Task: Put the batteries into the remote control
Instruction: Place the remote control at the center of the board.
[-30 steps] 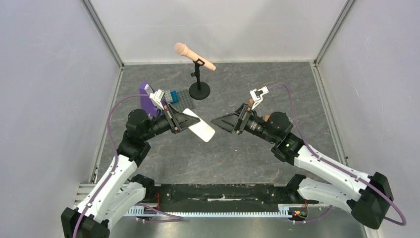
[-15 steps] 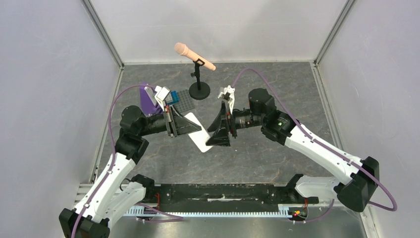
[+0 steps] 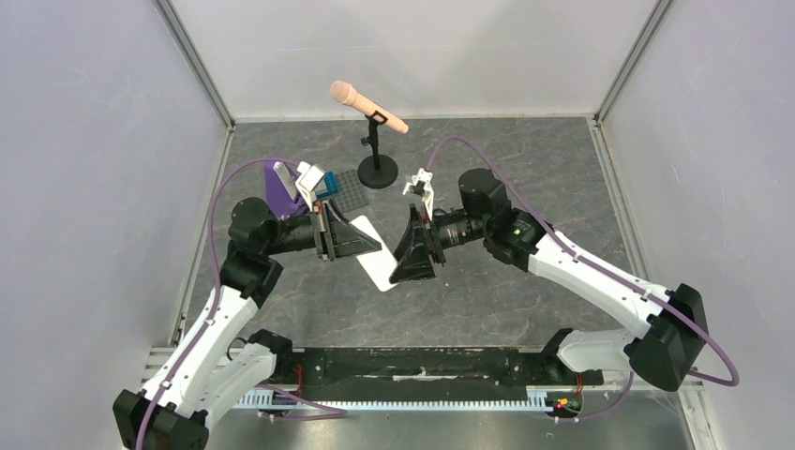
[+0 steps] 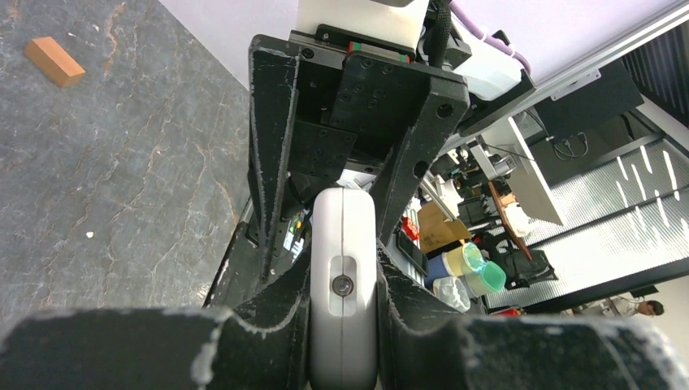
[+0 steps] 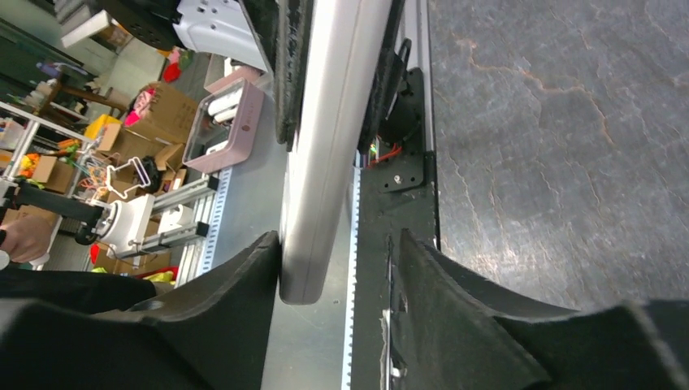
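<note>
The white remote control (image 3: 379,266) is held off the table in mid-air. My left gripper (image 3: 367,246) is shut on one end of it. In the left wrist view the remote (image 4: 344,268) stands end-on, pinched between both fingers of the left gripper (image 4: 344,325). My right gripper (image 3: 401,261) is open, its jaws either side of the remote's free end. In the right wrist view the remote (image 5: 329,146) touches one finger (image 5: 244,284) of the right gripper (image 5: 337,244), with a gap to the other. No batteries are in view.
A pink microphone (image 3: 367,106) on a black stand (image 3: 378,172) is at the back centre. A grey slab (image 3: 345,190) with a purple stand (image 3: 278,190) and a blue piece (image 3: 328,181) lie behind the left arm. A tan wooden block (image 4: 53,61) lies on the table.
My right arm swung in from the right and turned its wrist, bringing its open jaws around the remote's free end. The left gripper moved slightly to the front and up with the remote.
</note>
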### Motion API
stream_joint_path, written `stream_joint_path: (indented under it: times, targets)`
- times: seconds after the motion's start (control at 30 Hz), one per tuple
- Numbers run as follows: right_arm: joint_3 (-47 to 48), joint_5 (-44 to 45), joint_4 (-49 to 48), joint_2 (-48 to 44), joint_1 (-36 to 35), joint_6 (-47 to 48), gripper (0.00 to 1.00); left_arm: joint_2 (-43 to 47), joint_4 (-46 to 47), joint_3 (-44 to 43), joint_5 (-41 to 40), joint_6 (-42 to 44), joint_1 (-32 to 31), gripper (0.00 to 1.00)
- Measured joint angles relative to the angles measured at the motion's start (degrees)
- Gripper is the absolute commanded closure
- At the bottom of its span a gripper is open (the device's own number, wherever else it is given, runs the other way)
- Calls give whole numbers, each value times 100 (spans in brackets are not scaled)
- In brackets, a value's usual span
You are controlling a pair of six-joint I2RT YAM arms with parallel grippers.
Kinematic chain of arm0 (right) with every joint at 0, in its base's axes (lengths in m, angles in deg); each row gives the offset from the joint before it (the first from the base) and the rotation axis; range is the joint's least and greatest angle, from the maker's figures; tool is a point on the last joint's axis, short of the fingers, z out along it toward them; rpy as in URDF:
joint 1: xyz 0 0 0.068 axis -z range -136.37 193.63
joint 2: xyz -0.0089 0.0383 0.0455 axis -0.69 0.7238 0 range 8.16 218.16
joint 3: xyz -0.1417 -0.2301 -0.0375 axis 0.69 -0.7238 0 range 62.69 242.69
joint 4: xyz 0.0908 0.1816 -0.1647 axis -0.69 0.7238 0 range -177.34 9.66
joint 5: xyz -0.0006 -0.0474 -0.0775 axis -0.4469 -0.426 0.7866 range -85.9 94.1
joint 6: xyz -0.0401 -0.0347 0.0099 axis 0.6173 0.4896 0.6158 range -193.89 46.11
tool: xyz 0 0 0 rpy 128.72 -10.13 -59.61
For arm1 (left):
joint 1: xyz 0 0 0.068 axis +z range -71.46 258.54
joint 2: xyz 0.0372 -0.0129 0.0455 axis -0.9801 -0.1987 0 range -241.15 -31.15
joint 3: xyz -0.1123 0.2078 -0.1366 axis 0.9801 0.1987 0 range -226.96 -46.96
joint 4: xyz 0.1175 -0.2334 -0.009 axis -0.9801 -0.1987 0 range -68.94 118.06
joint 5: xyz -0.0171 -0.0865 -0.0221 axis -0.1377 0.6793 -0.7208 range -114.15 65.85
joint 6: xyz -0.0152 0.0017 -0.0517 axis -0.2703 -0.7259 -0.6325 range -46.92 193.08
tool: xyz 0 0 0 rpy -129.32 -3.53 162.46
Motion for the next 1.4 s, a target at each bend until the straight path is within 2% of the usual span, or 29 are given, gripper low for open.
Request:
stream_joint_path:
  times: [0.23, 0.37, 0.43, 0.5, 0.53, 0.6, 0.73, 0.9, 1.0, 1.13, 1.3, 1.4]
  targets:
    - [-254, -192, -826, 20, 0, -654, 65, 24, 46, 0, -20, 15, 13, 98]
    - [-308, -304, -1062, 22, -4, -881, 83, 61, 46, 7, -57, 66, 39, 95]
    - [-369, -280, -1141, 22, 0, -1056, 89, 72, 85, 9, -52, 116, 37, 83]
    - [-452, -221, -1281, 20, 2, -1228, 93, 87, 83, 24, -63, 186, 37, 63]
    - [-459, -219, -1294, 17, 0, -1244, 94, 90, 83, 39, -66, 186, 37, 50]
    - [-529, -120, -1379, 15, 0, -1261, 97, 98, 83, 50, -109, 164, 37, 35]
    - [-695, 256, -1412, -9, 0, -1226, 98, 195, -221, 46, -302, 264, 20, 28]
    - [-737, 940, -835, -136, 87, -839, 99, 317, -1637, -190, -1180, 957, 4, 25]
    - [-632, 1740, -33, -188, 175, -413, 99, 313, -2514, -313, -1956, 1296, 7, 24]
    - [-391, 3539, 1338, -101, 302, 170, 100, 282, -3464, -380, -3038, 1541, 7, 23]
    - [-393, 6050, 2448, 365, 361, 621, 100, 308, -3971, -380, -3407, 1727, 11, 22]
    - [-557, 7141, 2767, 608, 393, 782, 100, 474, -4151, -391, -3628, 1801, 11, 22]
